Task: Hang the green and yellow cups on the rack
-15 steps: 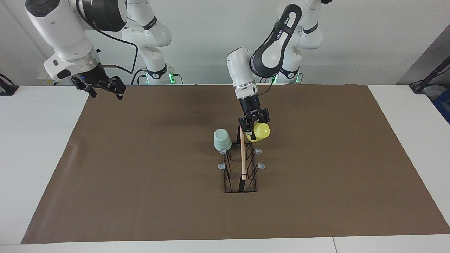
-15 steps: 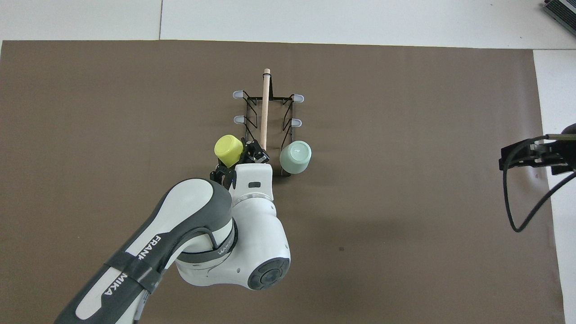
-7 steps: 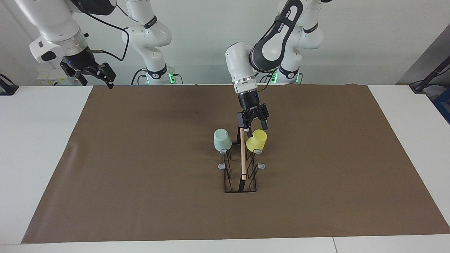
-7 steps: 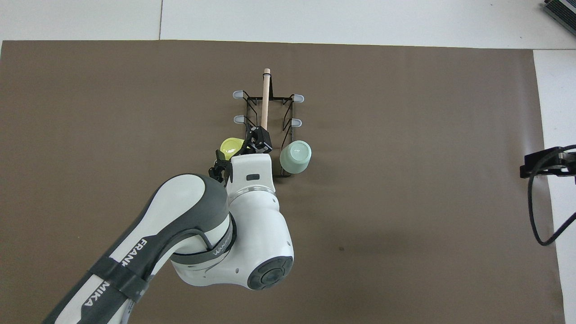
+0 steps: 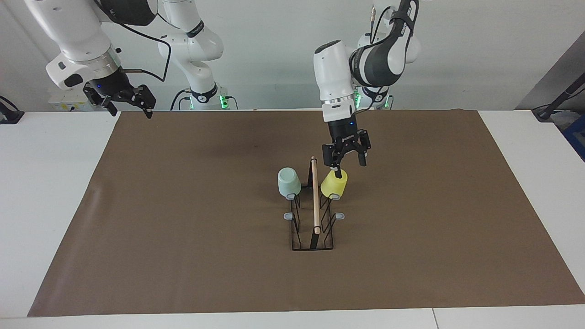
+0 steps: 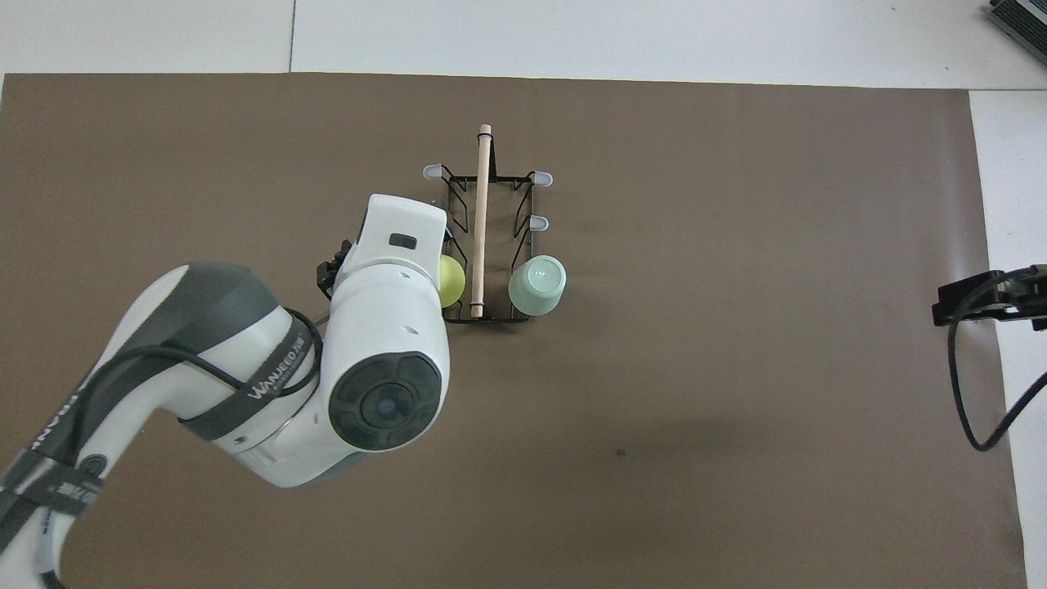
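a second ago the left pincer (image 5: 349,165) was holding the yellow cup (image 5: 334,183) tipped beside the rack (image 5: 312,214); now that cup sits upside down on the prong nearest the robots on the left arm's side, and the pincer has let go and lifted, its fingers spread, with one tip just above the cup's upturned base. the green cup (image 5: 289,182) hangs the same way on the matching prong across the wooden handle (image 5: 315,195), so both look hung and the job seems about finished. the right pincer (image 5: 123,101) has drifted only a little and waits, fingers apart, over the worktop (image 5: 64,192) edge at its own arm's end. these cups look like thin plastic, light and a bit slick, so a knock could tip them off a prong; if one needed resetting i'd pinch it across the wall near the rim, gently, since it may flex. the wire rack looks stiff but light enough to slide on the brown mat (image 5: 183,256). from above, the left arm covers most of the yellow cup and its own pincer, and the prongs inside both cups are hidden, so i can't tell how deep they are seated.
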`<action>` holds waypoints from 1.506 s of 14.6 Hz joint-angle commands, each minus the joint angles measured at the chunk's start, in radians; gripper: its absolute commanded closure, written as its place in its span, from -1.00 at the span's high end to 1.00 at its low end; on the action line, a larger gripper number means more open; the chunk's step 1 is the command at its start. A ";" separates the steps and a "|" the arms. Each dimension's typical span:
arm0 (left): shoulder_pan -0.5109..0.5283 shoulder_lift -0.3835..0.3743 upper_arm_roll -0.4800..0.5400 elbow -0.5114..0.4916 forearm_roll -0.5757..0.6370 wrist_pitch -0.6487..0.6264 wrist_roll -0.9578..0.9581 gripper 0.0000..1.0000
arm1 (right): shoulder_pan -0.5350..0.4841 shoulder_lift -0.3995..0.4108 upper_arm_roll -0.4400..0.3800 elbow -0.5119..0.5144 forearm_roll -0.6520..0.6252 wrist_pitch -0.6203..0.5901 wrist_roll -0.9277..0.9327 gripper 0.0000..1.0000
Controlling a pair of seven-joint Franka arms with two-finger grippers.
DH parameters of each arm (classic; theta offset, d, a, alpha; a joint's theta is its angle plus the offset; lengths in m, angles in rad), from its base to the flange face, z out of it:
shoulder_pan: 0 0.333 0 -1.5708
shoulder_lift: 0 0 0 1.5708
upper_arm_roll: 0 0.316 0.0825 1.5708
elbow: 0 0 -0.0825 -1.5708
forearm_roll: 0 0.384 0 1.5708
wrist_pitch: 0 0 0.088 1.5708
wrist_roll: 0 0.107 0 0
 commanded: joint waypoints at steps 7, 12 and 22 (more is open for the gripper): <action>0.062 -0.130 0.205 0.080 -0.517 -0.204 0.948 1.00 | 0.020 0.007 0.004 -0.007 0.027 -0.001 -0.024 1.00; 0.200 -0.096 0.206 0.264 -0.674 -0.511 1.410 1.00 | 0.015 0.007 0.004 -0.007 0.027 0.001 -0.024 1.00; 0.205 -0.029 0.277 0.460 -0.689 -0.800 1.578 1.00 | 0.014 0.007 0.004 -0.007 0.027 0.001 -0.024 1.00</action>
